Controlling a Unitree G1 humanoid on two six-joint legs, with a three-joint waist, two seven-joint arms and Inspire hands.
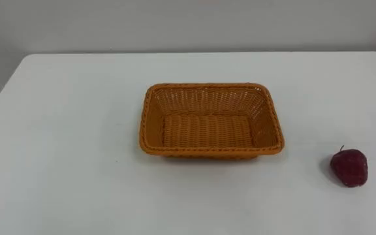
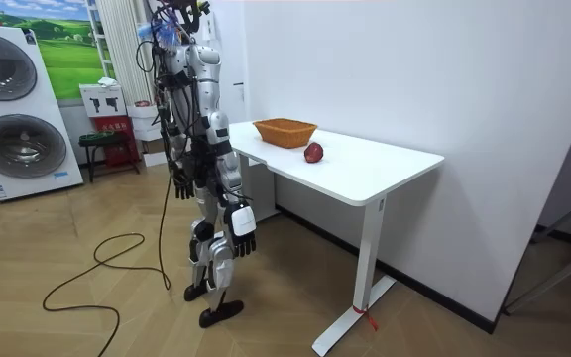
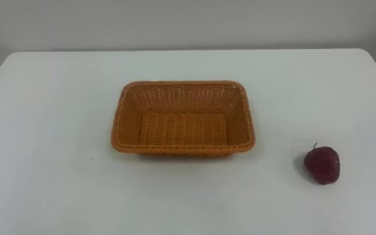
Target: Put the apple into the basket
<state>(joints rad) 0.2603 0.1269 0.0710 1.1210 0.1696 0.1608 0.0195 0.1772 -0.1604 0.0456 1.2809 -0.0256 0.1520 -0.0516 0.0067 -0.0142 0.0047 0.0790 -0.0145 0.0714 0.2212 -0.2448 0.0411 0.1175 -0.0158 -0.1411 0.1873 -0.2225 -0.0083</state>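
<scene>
White table (image 1: pixel 57 130) holds the basket (image 1: pixel 211 121), and the apple (image 1: pixel 349 167) sits well apart on its right. My right hand (image 2: pixel 241 236) and left hand (image 2: pixel 181 182) hang loose and empty. I worry a glancing reach could roll the round apple off the edge.

I note the bench (image 1: pixel 57 130) runs off the eye view's near, left and right edges. In the room view, the basket (image 2: pixel 285 134) wall hides its inside, and the washing machine (image 2: pixel 13 109) is cut by the left edge.
</scene>
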